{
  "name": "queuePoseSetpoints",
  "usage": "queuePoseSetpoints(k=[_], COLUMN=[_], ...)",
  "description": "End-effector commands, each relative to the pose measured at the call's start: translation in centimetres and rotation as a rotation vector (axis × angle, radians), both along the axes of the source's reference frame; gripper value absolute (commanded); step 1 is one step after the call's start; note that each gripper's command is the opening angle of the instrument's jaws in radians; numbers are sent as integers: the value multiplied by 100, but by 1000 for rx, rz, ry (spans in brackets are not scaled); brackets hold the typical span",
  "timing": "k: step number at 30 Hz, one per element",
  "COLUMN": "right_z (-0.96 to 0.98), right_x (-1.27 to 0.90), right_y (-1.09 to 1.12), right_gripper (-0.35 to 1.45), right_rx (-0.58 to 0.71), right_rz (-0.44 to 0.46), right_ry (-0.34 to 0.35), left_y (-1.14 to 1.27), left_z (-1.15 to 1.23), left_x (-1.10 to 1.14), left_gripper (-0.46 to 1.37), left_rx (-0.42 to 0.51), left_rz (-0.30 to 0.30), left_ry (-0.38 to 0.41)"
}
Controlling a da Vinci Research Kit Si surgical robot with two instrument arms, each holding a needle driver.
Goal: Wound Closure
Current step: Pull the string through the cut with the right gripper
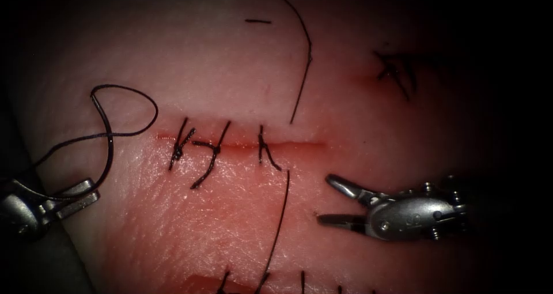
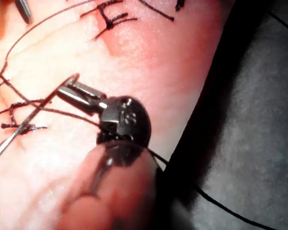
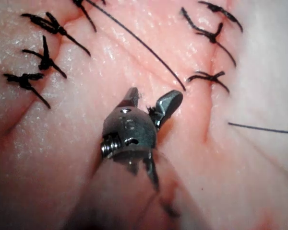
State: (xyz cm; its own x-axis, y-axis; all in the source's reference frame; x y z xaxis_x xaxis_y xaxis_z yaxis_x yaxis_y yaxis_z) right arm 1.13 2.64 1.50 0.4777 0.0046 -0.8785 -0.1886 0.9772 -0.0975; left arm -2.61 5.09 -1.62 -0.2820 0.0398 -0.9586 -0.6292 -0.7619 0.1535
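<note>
At the far left of the endoscope view, the left tool sits at the edge of the tissue, its jaws clenched on the needle. The left wrist view shows the grip near one end of the curve, with the rest of the needle lying free above the surface, not in the tissue. The thread curls in a loop from this tool across the tissue left of the cut. Along the cut, which runs across the middle, three knotted stitches sit side by side, with red fluid along its right end. A loose strand trails downward from the skin just right of the last stitch. To the right, below the cut's end, the right tool hovers with its jaws spread wide, holding nothing.
</note>
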Motion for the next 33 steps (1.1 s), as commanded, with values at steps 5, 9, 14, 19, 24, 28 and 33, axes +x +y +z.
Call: queuePoseSetpoints(k=[5, 9, 14, 19, 24, 28, 33], right_z=[2, 4, 10, 16, 19, 19, 20], right_x=[10, 19, 25, 33, 43, 49, 57], right_y=[-3, 1, 10, 17, 15, 14, 15], right_gripper=[94, 92, 94, 94, 94, 93, 43], right_rx=[76, 102, 119, 134, 131, 131, 134], right_rz=[-40, -31, -24, -22, -27, -26, -39], right_ry=[-13, -11, 0, 11, 19, 22, 40], left_y=[0, 0, -1, -2, -2, -3, -4], left_z=[0, 0, 0, 0, 1, 1, 1], left_x=[0, 1, 1, 2, 3, 3, 3], left_gripper=[-35, -35, -35, -35, -35, -35, -35], left_rx=[3, 3, 2, 1, 1, 0, 1], left_rz=[7, 7, 7, 7, 8, 8, 10], left_ry=[0, 0, 0, 0, -1, -1, 1])
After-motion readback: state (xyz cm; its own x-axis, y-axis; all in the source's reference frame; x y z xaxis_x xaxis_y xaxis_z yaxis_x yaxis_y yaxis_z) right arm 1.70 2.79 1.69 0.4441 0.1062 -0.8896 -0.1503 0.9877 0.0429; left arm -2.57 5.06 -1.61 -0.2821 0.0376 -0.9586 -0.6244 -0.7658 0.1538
